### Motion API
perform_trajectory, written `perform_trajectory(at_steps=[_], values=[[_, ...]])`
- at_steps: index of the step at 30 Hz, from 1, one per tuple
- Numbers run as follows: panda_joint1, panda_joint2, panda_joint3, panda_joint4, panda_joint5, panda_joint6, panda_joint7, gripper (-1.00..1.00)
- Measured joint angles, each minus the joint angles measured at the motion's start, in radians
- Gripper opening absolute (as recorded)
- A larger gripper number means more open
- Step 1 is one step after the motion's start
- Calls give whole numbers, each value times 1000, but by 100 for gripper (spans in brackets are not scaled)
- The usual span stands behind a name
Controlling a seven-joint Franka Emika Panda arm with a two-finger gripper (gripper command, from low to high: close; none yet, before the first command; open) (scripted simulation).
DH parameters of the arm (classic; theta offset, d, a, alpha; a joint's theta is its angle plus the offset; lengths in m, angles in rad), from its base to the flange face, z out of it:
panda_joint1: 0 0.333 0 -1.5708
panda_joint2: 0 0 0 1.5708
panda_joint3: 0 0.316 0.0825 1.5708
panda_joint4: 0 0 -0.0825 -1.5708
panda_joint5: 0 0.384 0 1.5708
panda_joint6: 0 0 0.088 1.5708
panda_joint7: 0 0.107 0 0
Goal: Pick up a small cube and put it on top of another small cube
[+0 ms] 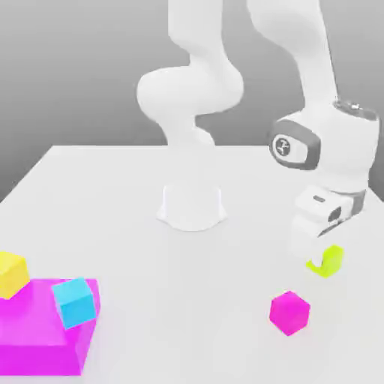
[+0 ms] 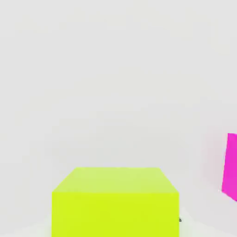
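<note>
White arm (image 1: 191, 150) is reaching down at the exterior view's right, and the hand (image 1: 312, 259) is hanging low by the lime cube (image 1: 332, 260). The lime cube is sitting on the desk (image 1: 187, 300), partly hiding behind the hand, its visible part showing toward the exterior view's right. Can't tell whether the hand is open or closed, or whether it is gripping the cube. In the hand view the lime cube is looming close, its edges running square to the frame; no long axis to match, so the facing sides are what's mattering.

Pink cube (image 1: 289, 313) is sitting on the desk, nearer than the lime one and a little toward the exterior view's left, well apart from it, turned corner-on. Blue cube (image 1: 74, 303) is resting at the right edge of the big purple block (image 1: 41, 360), yellow cube (image 1: 10, 274) at its far left, both lying well off from the hand.

Judging step: hand is lining up on, or taking hold of, lime; stacking is still waiting. Pink is looking like the likeliest base, though the task isn't naming colours. Next move is needing a centred, secure hold, then a lift before heading near and slightly left. Off-centre closing could be twisting the cube; travelling low could be knocking pink.
</note>
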Motion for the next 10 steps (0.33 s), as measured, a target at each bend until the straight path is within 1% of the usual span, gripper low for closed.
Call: perform_trajectory(at_steps=[1, 3, 4, 5, 7, 8, 10], values=[[-41, -24, -25, 15, 14, -38, -48, -100], [-139, 1, -21, 30, 13, -29, -79, -100], [-146, 29, -6, 34, 1, -4, -76, -100], [-120, 62, 4, 37, -18, 24, -65, -100], [-100, 132, -8, 42, -59, 88, -37, -100], [-95, 157, -14, 44, -75, 110, -25, 100], [-95, 157, -14, 44, -75, 110, -25, 100]])
